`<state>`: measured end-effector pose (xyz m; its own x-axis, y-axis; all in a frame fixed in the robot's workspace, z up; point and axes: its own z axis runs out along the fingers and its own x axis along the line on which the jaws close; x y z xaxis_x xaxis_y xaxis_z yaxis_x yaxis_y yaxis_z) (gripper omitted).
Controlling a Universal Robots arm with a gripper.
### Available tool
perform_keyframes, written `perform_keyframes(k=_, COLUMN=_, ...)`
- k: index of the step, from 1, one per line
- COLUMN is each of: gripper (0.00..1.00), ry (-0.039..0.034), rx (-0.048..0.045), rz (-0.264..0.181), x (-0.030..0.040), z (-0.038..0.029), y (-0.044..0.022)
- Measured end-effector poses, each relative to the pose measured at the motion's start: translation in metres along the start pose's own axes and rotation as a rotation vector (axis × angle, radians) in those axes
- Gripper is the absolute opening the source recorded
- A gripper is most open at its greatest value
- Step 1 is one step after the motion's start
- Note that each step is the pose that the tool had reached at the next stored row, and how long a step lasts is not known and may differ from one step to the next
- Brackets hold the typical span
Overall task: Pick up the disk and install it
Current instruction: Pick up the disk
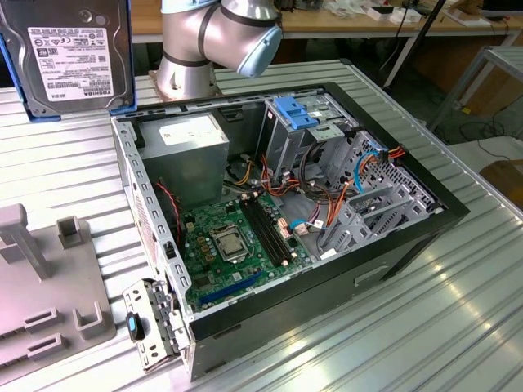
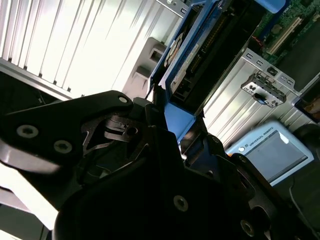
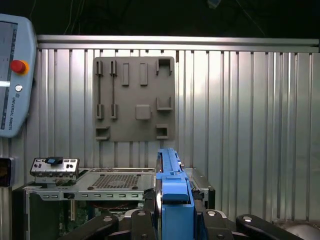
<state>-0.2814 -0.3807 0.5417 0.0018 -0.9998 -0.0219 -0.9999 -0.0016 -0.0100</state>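
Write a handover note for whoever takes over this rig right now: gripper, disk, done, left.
Gripper: shut on the disk.
Disk: held in the air at the exterior view's left, outside the open computer case.
Done: pickup.
Left: installation; the disk is not yet in the case.

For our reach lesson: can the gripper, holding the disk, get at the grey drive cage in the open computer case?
Probably yes: the case lies with its side off and nothing covers the drive cage, though cables crowd beside it. The gripper is shut on the disk.
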Motion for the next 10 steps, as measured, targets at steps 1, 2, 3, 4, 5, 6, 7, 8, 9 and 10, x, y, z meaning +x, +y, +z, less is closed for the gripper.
perform_keyframes(k=1, gripper=0.37, ry=0.0008, rx=-0.0001, rz=0.000, x=0.0000, z=0.0007, y=-0.0028)
perform_keyframes(k=2, gripper=0.37, ry=0.0010, rx=0.0000, rz=0.000, x=0.0000, z=0.0011, y=-0.0042)
perform_keyframes(k=3, gripper=0.37, ry=0.0013, rx=-0.0001, rz=0.000, x=0.0001, z=0.0016, y=-0.0060)
perform_keyframes(k=4, gripper=0.37, ry=0.0014, rx=0.0000, rz=0.000, x=0.0001, z=0.0020, y=-0.0078)
perform_keyframes(k=5, gripper=0.37, ry=0.0016, rx=0.0000, rz=0.000, x=0.0001, z=0.0023, y=-0.0099)
perform_keyframes(k=6, gripper=0.37, ry=0.0016, rx=0.0001, rz=0.000, x=0.0001, z=0.0026, y=-0.0119)
perform_keyframes(k=7, gripper=0.37, ry=0.0016, rx=0.0001, rz=0.000, x=0.0001, z=0.0029, y=-0.0139)
perform_keyframes(k=8, gripper=0.37, ry=0.0017, rx=0.0000, rz=0.000, x=0.0001, z=0.0032, y=-0.0160)
perform_keyframes(k=9, gripper=0.37, ry=0.0017, rx=0.0000, rz=0.000, x=0.0001, z=0.0035, y=-0.0187)
perform_keyframes(k=10, gripper=0.37, ry=0.0017, rx=0.0000, rz=0.000, x=0.0001, z=0.0037, y=-0.0201)
